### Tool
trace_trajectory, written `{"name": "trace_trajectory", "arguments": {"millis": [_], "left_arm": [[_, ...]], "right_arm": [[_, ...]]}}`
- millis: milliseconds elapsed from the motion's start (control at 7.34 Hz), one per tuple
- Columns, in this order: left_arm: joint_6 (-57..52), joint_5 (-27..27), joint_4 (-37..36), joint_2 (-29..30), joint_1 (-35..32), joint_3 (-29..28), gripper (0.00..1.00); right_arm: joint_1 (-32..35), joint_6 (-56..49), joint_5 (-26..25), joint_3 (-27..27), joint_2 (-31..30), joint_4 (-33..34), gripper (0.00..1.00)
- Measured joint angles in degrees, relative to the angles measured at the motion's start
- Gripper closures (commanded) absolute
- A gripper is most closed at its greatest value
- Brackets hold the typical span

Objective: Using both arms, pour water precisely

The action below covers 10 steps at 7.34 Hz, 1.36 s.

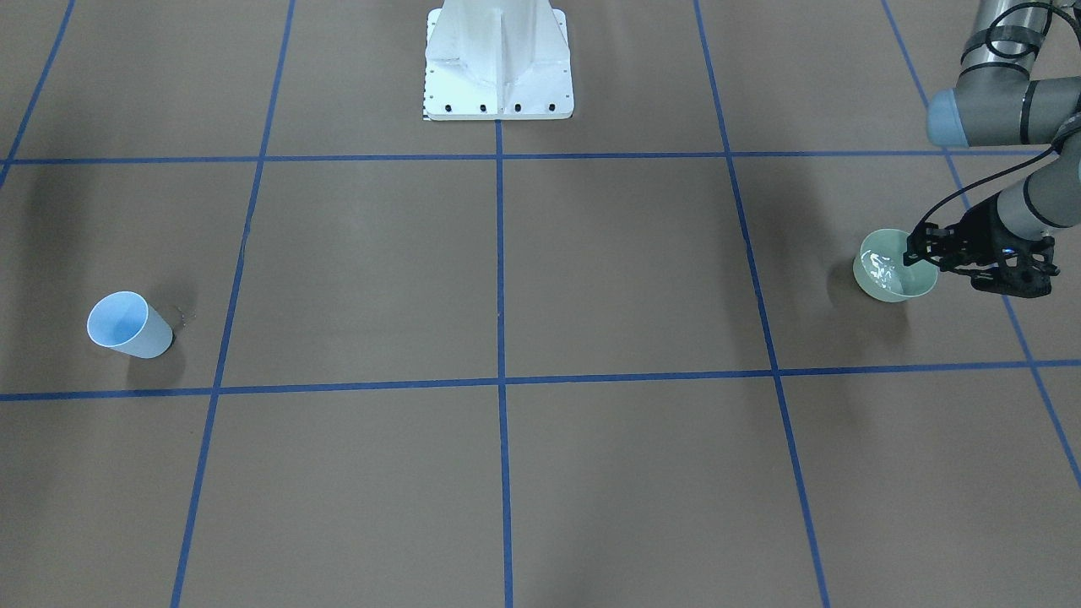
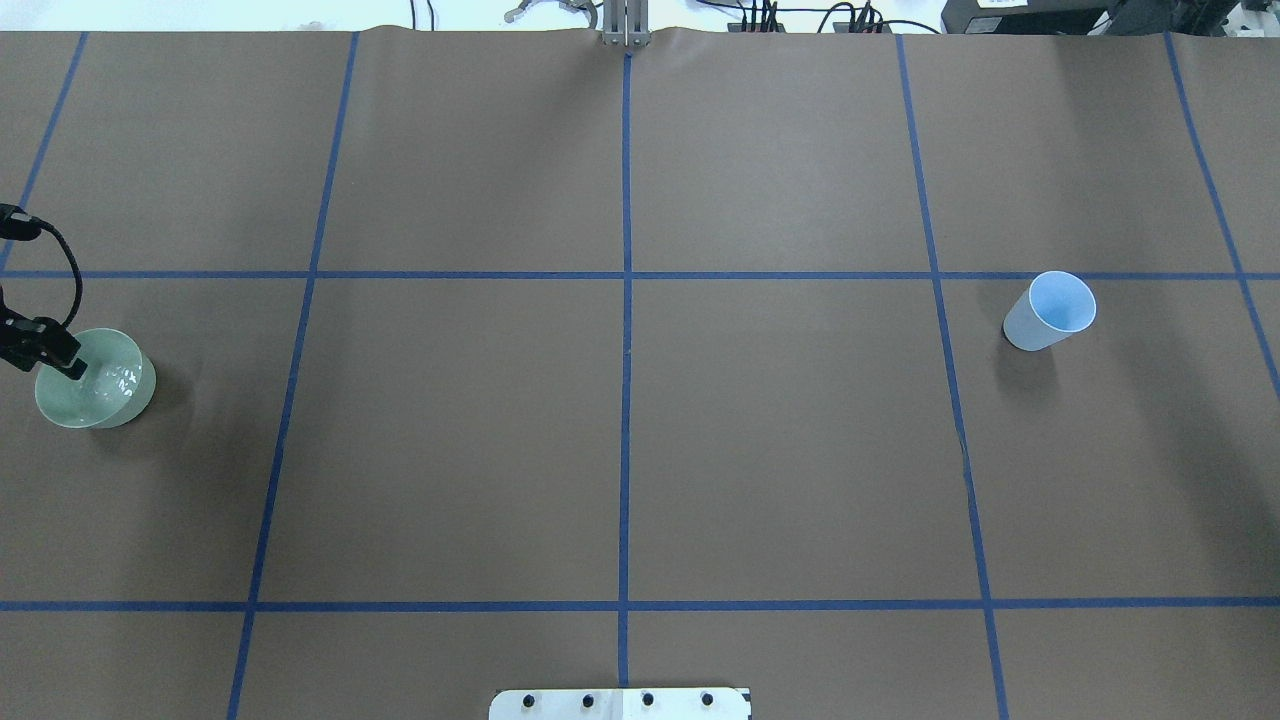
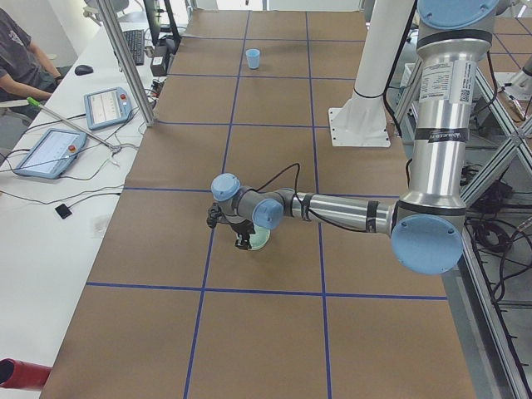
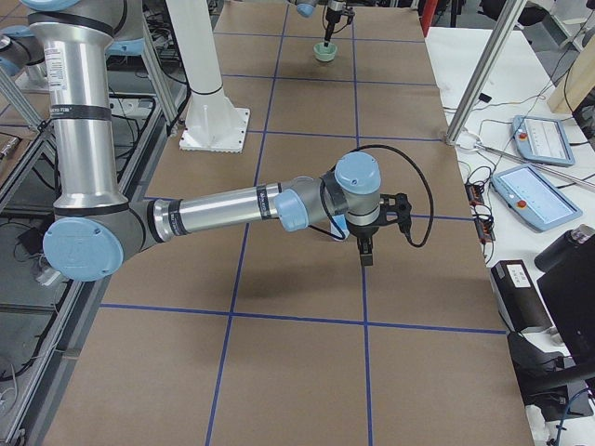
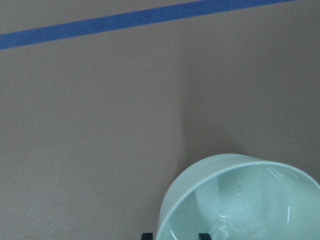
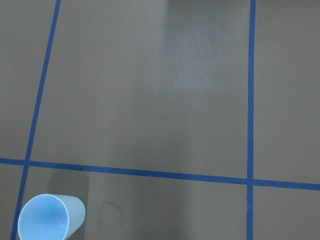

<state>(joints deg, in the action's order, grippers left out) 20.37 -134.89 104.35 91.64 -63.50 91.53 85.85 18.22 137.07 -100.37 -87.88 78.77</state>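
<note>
A pale green bowl (image 1: 882,285) (image 2: 110,398) stands on the brown table at my left side, with water (image 1: 878,268) glinting in it. My left gripper (image 1: 912,253) (image 2: 62,362) sits at the bowl's rim, one finger inside and one outside, as the left wrist view (image 5: 175,236) shows; the jaws are partly open and opening. A light blue cup (image 1: 127,325) (image 2: 1050,310) (image 6: 47,222) stands alone at my right side. My right gripper (image 4: 364,251) hangs pointing down above the table, apart from the cup; I cannot tell whether it is open or shut.
The white pedestal (image 1: 498,84) stands at the robot's edge of the table, in the middle. Blue tape lines (image 2: 626,400) divide the table into squares. A side bench holds tablets (image 3: 106,106) and cables, and a person (image 3: 17,58) sits there.
</note>
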Motion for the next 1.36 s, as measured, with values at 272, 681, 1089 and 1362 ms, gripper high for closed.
{"name": "trace_trajectory", "arguments": {"millis": [272,681,1089,1362], "left_arm": [[0.0,-0.9,-2.5,0.1,-5.9,5.8,0.00],[-7.6,-1.7,-7.3,-1.2,-15.4,11.4,0.00],[-19.9,-2.2,-16.7,-1.6,-26.4,7.5,0.00],[-21.2,-3.9,-17.7,-1.8,-28.4,5.5,0.00]], "right_arm": [[-0.1,0.7,-0.8,-1.1,-1.1,-0.3,0.01],[-0.1,0.1,-4.7,-1.7,-1.9,-0.4,0.00],[-0.1,0.0,-5.0,-1.5,-2.7,-0.2,0.00],[-0.1,-1.1,-4.7,-1.5,-4.0,-0.1,0.00]]}}
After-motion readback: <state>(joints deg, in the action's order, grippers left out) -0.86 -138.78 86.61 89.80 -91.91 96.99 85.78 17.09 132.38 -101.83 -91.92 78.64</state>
